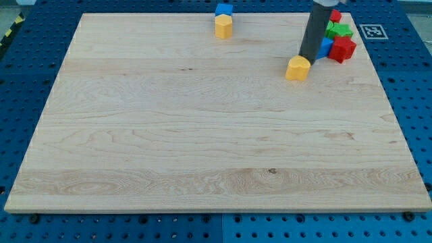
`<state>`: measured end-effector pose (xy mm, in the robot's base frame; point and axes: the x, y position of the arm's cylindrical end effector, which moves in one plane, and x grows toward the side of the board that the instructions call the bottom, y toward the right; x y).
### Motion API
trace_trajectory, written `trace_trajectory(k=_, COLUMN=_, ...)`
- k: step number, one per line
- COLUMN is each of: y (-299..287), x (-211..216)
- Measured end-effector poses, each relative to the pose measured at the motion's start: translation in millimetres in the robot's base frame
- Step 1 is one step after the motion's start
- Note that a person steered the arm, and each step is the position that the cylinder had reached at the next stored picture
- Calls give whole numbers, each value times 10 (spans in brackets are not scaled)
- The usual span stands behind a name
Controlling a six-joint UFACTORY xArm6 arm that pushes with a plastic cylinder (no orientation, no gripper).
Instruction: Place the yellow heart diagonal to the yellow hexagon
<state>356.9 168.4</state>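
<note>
Tabletop (202, 135) mostly bare, red/green/blue cluster (339, 42) top right, yellow hexagon (223, 27) under blue block (223, 10) top centre, my tip (308, 58) touching yellow heart (298, 68) from upper right, presumably to push it left; no fingers, just rod.

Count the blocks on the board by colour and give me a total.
Yellow: 2, the yellow block at the view's top and the yellow block just below my tip.
Blue: 2, and.
Red: 2, and.
Green: 2.
Total: 8.
</note>
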Motion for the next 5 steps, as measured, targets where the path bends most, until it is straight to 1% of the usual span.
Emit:
trace_trajectory(k=1, y=-24, x=244)
trace_trajectory(k=3, y=-414, x=544)
trace_trajectory(k=4, y=-486, x=554)
trace_trajectory(k=5, y=-488, x=247)
